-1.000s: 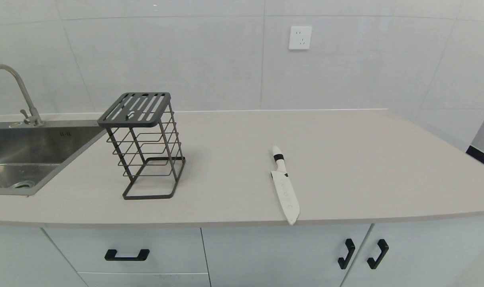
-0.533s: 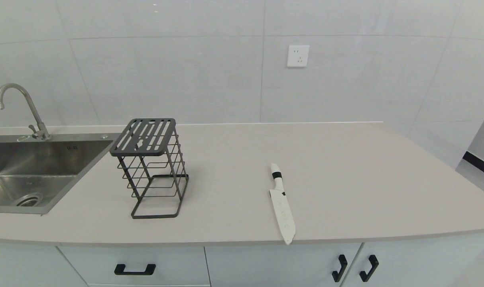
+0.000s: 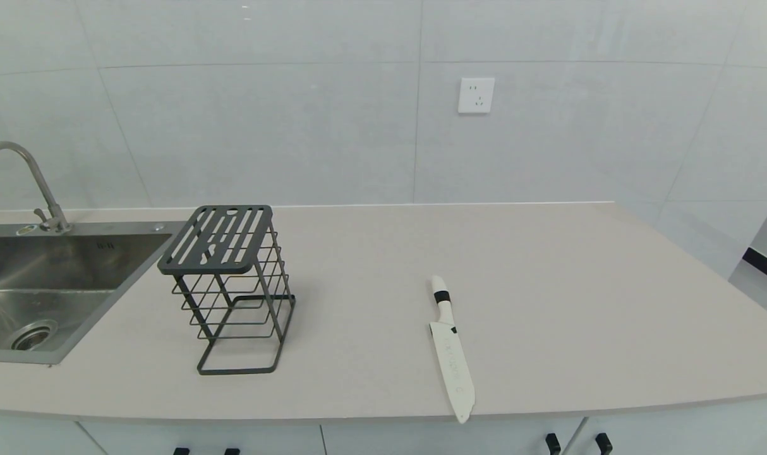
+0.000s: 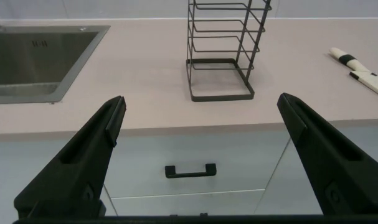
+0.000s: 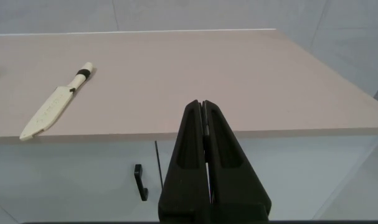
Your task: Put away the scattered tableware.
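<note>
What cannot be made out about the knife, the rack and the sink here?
- Left wrist view: the knife loses most of its blade at the frame edge.
- Left wrist view: the knife rack loses its slotted top at the frame edge.
- Head view: the left edge cuts off the sink.
- Head view: the print on the blade is too small to read.

Place: a kitchen, home-style in its fittings.
Worktop: a long pale worktop [image 3: 548, 284] runs along the wall.
Sink: a stainless steel sink [image 3: 74, 229] is set into the worktop at the left, with a curved metal tap [image 3: 41, 186] behind it.
Wall: large pale grey tiles [image 3: 263, 126] rise behind the worktop, with a white socket [image 3: 476, 95] set in them.
Cabinets: white fronts sit under the worktop, among them a drawer [image 4: 176, 149] with a black bar handle [image 4: 190, 170].
Kitchenware: a black wire knife rack [image 3: 222, 240] stands near the sink; a white knife [image 3: 452, 354] lies well apart from it, at the front edge.
</note>
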### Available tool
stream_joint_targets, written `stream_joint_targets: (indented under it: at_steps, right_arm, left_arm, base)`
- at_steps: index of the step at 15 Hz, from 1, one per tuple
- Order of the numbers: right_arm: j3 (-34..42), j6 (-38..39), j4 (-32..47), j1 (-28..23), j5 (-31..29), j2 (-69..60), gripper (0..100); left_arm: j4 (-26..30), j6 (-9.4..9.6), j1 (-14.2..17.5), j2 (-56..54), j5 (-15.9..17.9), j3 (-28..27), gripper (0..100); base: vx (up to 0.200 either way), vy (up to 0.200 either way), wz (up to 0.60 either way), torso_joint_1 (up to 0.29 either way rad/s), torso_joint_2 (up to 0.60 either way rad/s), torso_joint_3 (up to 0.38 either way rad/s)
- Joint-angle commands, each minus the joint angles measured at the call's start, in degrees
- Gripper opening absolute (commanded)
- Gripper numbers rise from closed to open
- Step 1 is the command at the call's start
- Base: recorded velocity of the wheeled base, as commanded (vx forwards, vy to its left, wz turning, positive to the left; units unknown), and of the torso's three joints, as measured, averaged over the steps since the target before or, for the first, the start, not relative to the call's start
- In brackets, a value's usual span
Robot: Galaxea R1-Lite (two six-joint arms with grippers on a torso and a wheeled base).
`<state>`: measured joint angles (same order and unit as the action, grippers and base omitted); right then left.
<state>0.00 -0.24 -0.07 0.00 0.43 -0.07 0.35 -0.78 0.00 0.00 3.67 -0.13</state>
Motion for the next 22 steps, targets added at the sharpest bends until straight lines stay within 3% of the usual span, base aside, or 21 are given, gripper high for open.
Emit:
stream_joint_targets:
  at_steps: [1,7,12,22]
  right_arm:
    - [0.0,0.0,0.0,0.0,0.0,0.1,0]
    - [0.0,-0.1,0.0,0.0,0.0,0.1,0]
    - [0.0,0.0,0.0,0.0,0.0,0.1,0]
    - [0.0,0.0,0.0,0.0,0.0,0.1,0]
  left_arm:
    - [0.0,-0.01,0.0,0.1,0.0,0.0,100]
    - [0.0,-0.01,0.0,0.1,-0.1,0.0,100]
    - [0.0,-0.01,0.0,0.1,-0.1,0.0,100]
    - [0.0,-0.1,0.0,0.1,-0.1,0.0,100]
  base:
    - [0.0,0.0,0.0,0.0,0.0,0.0]
    - [0.0,0.0,0.0,0.0,0.0,0.0]
    - [0.0,0.0,0.0,0.265,-0.07,0.183]
    - [0.0,0.0,0.0,0.141,-0.05,0.082]
